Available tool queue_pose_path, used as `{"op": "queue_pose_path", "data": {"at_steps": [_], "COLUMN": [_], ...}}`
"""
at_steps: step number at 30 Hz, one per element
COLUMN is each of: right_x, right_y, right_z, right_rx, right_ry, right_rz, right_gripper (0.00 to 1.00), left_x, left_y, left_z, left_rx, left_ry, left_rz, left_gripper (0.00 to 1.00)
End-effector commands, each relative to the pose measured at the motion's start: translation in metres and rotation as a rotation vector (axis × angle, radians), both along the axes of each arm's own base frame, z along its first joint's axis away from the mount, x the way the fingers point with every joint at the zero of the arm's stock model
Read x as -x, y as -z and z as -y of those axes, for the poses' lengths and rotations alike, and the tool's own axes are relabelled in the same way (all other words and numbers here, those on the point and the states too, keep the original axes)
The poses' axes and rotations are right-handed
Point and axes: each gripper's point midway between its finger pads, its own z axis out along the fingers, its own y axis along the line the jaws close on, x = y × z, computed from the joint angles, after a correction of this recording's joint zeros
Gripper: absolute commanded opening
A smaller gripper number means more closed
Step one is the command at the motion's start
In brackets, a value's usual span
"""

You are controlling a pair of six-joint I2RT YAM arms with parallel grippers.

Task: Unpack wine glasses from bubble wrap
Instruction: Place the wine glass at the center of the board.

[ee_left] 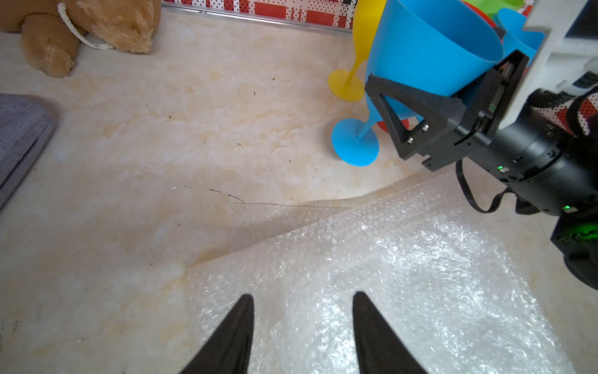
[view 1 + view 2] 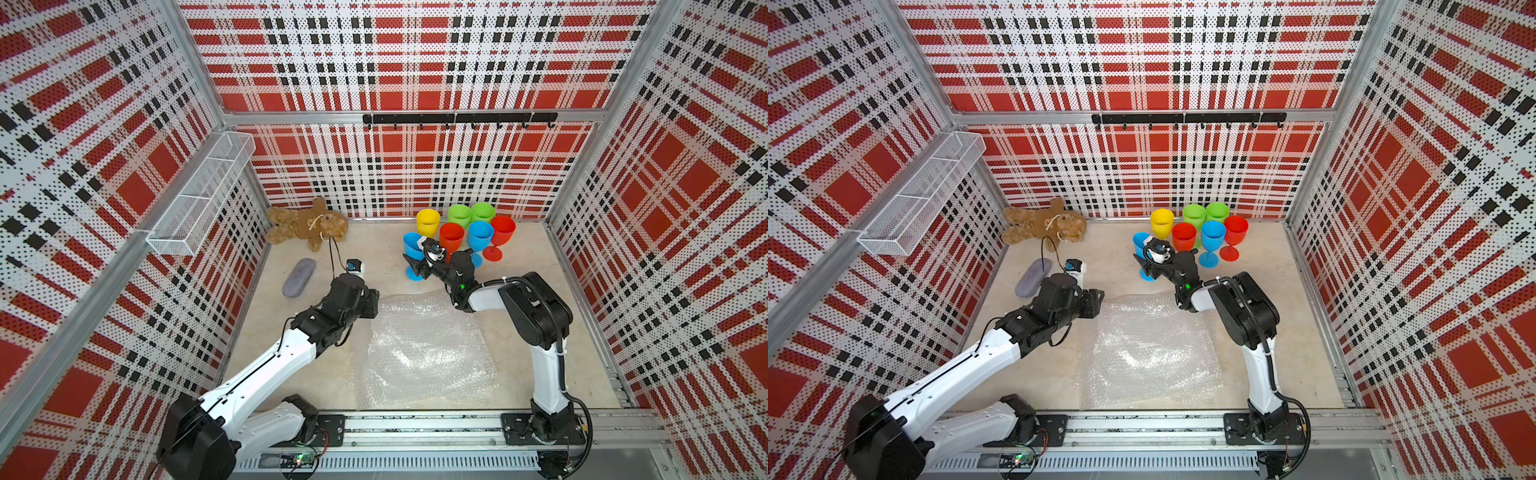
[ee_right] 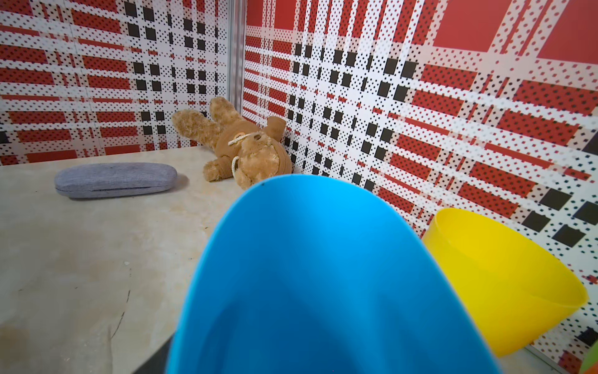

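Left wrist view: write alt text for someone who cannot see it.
The right gripper clasps the bowl of a tilted blue goblet, with a yellow goblet just behind it. In the foreground the open left gripper hovers over bubble wrap spread on the pale table; a teddy bear and a grey case lie farther off.

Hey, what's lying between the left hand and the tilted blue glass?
First the bubble wrap right by the left hand, then bare table up to the foot of the blue glass. The left wrist view shows this best.
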Motion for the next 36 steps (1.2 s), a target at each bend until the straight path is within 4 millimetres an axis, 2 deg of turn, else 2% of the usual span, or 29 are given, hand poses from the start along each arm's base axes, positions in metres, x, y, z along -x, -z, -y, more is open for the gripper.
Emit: {"op": "queue_pose_path", "data": {"at_steps": [1,12,19,24,36], "right_x": [-0.008,-0.03,-0.041,-0.047,-0.048], "right_y": [-0.016,0.011,0.012,0.013,0.012], "right_z": [0.002,0.009,0.011,0.012,0.011], "right_rx": [-0.034,-0.001,0.004,0.009,0.01], "right_ry": [0.006,0.066,0.098,0.113,0.116], "right_rz": [0.089,0.049,0.035,0.031,0.022], "right_gripper": [0.65,0.65,0.67,0.74,0.77], "left_x": [-0.002,-0.003,-0.003,-0.004,-0.004], "left_y": [0.004,0.01,0.012,0.013,0.014], "left_z": [-0.001,0.001,0.002,0.002,0.002], "left_rx": [-0.005,-0.011,-0.014,-0.015,-0.018], "left_ry": [0.0,0.007,0.01,0.008,0.008], "left_rz": [0.001,-0.016,-0.025,-0.028,-0.032], "left_gripper": [0.52,0.52,0.52,0.54,0.55]}}
